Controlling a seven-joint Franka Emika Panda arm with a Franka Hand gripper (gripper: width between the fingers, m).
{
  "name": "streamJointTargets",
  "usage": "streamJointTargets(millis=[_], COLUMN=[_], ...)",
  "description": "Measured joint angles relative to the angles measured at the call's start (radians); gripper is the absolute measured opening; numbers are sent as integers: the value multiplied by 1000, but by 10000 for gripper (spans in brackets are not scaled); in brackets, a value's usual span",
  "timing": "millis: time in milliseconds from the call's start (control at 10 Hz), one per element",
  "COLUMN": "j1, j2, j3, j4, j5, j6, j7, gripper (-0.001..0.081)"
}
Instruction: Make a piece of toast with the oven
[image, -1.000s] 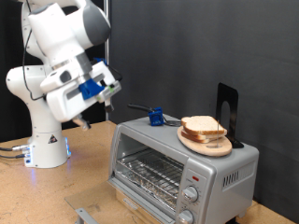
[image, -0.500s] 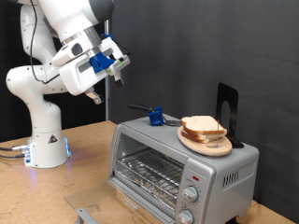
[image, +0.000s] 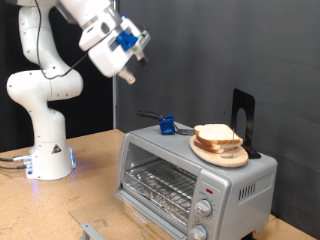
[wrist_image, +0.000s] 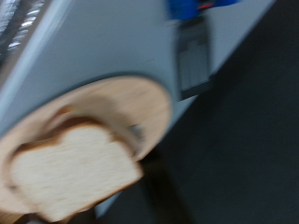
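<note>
jaws (image: 141, 47) high in the exterior view's upper left, up in the air well above and apart from everything, nothing seen between them; whether they stand apart or together cannot be told at this size. two pieces of toast (image: 217, 134) lie stacked flat on a round wooden plate (image: 222, 153) on the roof of the oven (image: 190, 178), toward the exterior view's right; the wrist view, blurred, looks down on the same slices (wrist_image: 70, 171) on the plate (wrist_image: 131, 103). oven door is shut with wire rack behind the glass, a small blue object (image: 167, 126) and a black stand (image: 243, 118) also on its roof, all on the wooden counter (image: 60, 205).
</note>
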Motion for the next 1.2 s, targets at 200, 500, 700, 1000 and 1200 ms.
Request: streamJointTargets(millis=[200,500,700,1000,1200], j1=[2,1,2,1,0], j2=[-19,-51,-58,-67,-69], j3=[61,164,183,206,213], j4=[32,27,22,-10,-25], j5=[-40,-170,-181,-181,-181], j6=[-46,-35,-58,-47,-36], j7=[101,134,134,139,146], gripper=[808,808,808,808,808])
